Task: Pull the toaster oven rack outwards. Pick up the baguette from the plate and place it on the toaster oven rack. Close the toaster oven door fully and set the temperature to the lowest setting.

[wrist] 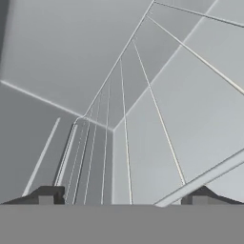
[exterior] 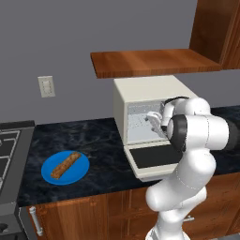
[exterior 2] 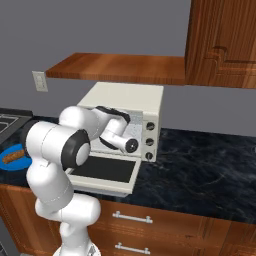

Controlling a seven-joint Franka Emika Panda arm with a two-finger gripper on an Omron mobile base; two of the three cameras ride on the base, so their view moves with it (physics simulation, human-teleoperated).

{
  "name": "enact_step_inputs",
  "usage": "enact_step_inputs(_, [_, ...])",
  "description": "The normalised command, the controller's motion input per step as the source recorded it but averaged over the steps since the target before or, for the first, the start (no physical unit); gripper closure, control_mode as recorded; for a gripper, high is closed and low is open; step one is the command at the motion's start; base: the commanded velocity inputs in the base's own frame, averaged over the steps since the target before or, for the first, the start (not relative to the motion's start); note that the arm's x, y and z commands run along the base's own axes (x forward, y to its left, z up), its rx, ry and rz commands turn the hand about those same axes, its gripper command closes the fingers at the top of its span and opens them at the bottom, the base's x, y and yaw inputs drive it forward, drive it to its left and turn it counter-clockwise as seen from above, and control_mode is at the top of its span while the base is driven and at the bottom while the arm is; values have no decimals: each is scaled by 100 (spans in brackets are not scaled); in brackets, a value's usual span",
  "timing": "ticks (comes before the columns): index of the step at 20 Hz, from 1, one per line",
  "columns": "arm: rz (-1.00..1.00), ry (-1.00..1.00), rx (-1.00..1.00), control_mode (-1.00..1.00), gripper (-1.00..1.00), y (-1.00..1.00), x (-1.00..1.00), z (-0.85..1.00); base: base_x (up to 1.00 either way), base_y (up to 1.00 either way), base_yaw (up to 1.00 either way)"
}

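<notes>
The cream-white toaster oven (exterior: 145,89) stands on the dark counter with its door (exterior: 152,159) folded down flat in front. My arm reaches into the open cavity. In the hand view the gripper (wrist: 124,197) is open, its fingertips (wrist: 47,195) far apart, and it sits low over the thin wires of the rack (wrist: 95,157) inside the grey cavity. Nothing is between the fingers. The brown baguette (exterior: 65,165) lies on the blue plate (exterior: 78,175) left of the oven. The three knobs (exterior 2: 149,142) run down the oven's right side.
A stove (exterior: 9,154) borders the counter at the far left. A wooden shelf (exterior: 150,62) hangs just above the oven, with a tall wooden cabinet (exterior 2: 225,40) to its right. The marble counter (exterior 2: 200,165) stretches right of the oven.
</notes>
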Motion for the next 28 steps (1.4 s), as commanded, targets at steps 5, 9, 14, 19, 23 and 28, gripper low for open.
enact_step_inputs(5, [0, 0, 0, -100, 100, 1, 24, -4, 0, 0, 0])
enact_step_inputs(9, [0, 0, 0, -100, 100, 0, 9, -2, 0, 0, 0])
enact_step_inputs(14, [0, 11, -1, -100, 100, 2, 7, 0, 0, 0, 0])
enact_step_inputs(19, [3, 50, -1, -100, 100, 1, -23, -14, 0, 0, 0])
enact_step_inputs(23, [4, 31, 0, -100, 100, -4, -96, -51, 0, 0, 0])
enact_step_inputs(28, [3, 17, 0, -100, 100, -15, -100, -60, 0, 0, 0])
